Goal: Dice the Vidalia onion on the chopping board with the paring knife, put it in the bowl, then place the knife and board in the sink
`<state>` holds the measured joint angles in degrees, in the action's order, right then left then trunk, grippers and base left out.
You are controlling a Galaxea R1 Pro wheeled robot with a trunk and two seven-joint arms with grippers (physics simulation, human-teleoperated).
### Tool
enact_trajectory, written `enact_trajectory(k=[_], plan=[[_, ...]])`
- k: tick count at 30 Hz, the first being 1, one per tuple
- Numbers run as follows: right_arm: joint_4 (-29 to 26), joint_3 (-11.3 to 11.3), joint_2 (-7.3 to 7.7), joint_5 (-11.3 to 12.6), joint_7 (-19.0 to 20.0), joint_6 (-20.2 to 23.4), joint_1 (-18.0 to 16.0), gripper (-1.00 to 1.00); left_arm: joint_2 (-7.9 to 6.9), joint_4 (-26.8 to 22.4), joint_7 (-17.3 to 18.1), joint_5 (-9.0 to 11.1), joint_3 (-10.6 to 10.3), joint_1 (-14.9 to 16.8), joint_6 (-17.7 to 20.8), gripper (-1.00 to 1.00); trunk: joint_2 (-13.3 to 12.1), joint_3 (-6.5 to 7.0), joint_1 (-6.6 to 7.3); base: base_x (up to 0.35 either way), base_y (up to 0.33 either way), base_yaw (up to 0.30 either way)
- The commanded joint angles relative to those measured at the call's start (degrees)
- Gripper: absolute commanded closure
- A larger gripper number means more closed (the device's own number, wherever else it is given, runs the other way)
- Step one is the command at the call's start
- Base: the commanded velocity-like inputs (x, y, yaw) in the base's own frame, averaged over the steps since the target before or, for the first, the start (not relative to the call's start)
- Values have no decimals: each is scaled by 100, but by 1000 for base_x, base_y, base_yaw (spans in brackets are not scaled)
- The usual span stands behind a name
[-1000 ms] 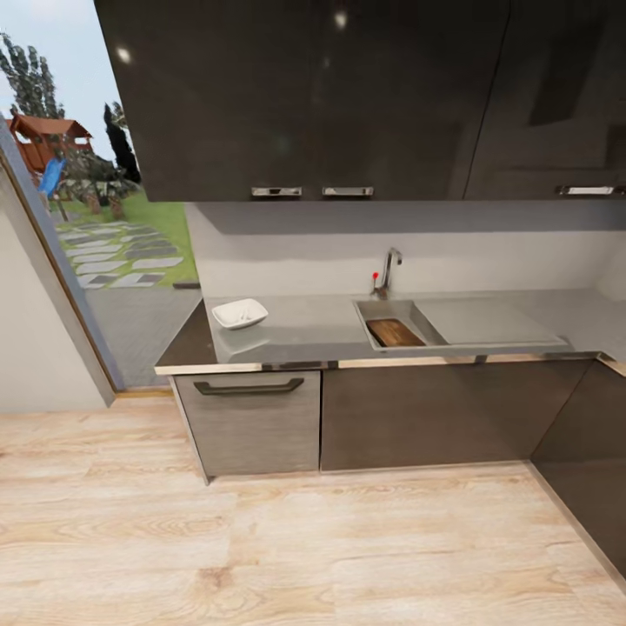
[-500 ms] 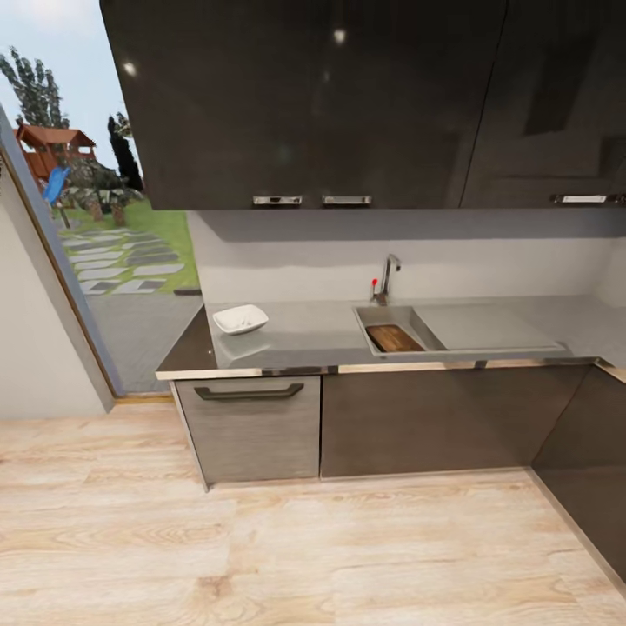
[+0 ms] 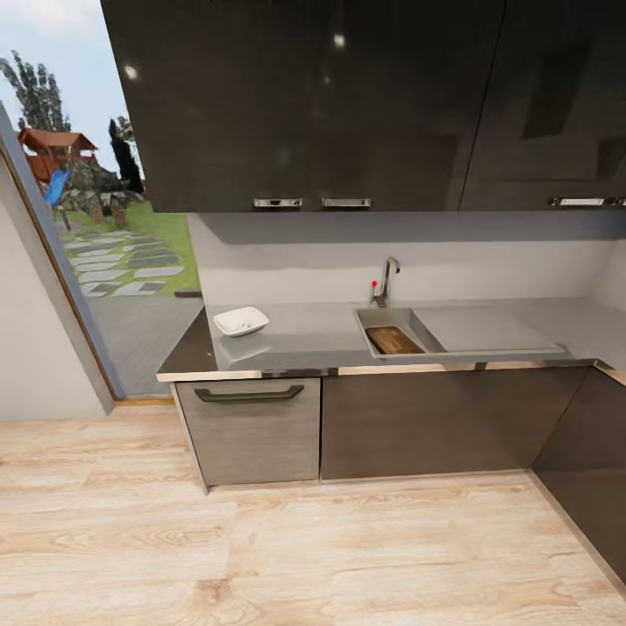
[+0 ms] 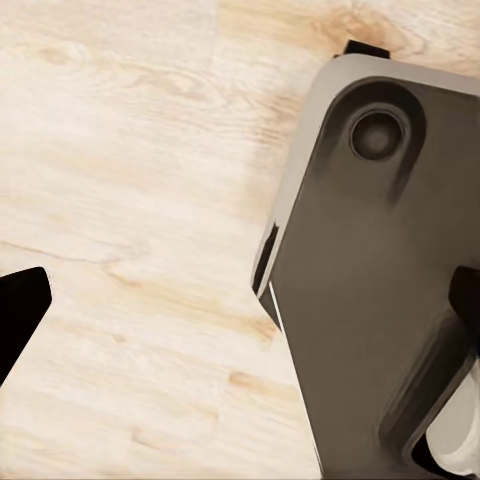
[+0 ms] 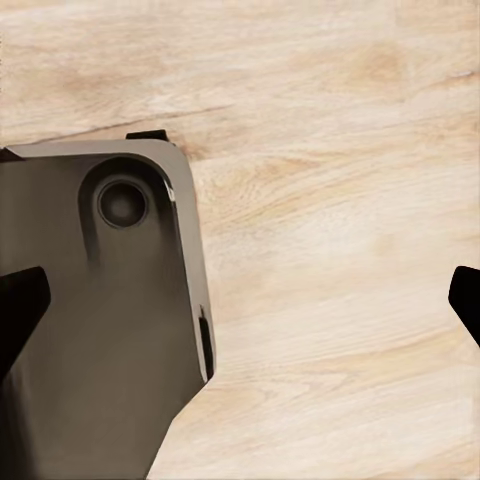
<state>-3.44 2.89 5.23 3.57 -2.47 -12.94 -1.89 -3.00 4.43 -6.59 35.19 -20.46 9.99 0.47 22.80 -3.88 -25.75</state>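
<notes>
Although the robot stands well back on the wooden floor [image 3: 261, 539], the task's things can be placed from the head view. The countertop [image 3: 313, 335] is seen as a glossy grey slab with a pale front edge above dark cabinets [image 3: 435, 422]; it is judged hard and slick, so things may slide on it. The sink [image 3: 382, 315], a grey steel basin with a flat drainboard and a chrome tap [image 3: 389, 276] behind, is set into it. Inside the basin the chopping board [image 3: 393, 340] is seen lying, dark brown and wood-grained; it is judged stiff, fairly heavy, and best taken by one end or edge. The bowl [image 3: 241, 321], white, shallow and squarish, rests on the countertop well apart from the sink; it is judged light, breakable, and best gripped at the rim. Neither knife nor onion can be made out. In both wrist views dark fingertips sit wide apart over floor, so the left gripper [image 4: 240, 310] and right gripper [image 5: 245, 310] are judged released, grasping nothing.
</notes>
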Motion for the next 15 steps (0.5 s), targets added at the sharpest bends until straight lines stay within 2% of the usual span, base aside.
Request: enact_trajectory(k=[1, 5, 10, 15], plan=[[4, 29, 1, 42, 11, -39, -5, -100, 0, 1, -7, 34, -46, 5, 5, -100, 12, -12, -3, 0, 0, 0], [-13, 34, -26, 56, 17, -84, -5, -100, 1, -18, -8, 17, -46, 3, -7, -100, 12, -12, -3, 0, 0, 0], [-16, 35, -148, 57, 18, -94, -5, -100, 18, -21, -1, 14, -46, 3, -11, -100, 12, -12, -3, 0, 0, 0], [-17, 36, -165, 57, 18, -94, -5, -100, 16, -21, 0, 14, -46, 3, -12, -100, 12, -12, -3, 0, 0, 0]])
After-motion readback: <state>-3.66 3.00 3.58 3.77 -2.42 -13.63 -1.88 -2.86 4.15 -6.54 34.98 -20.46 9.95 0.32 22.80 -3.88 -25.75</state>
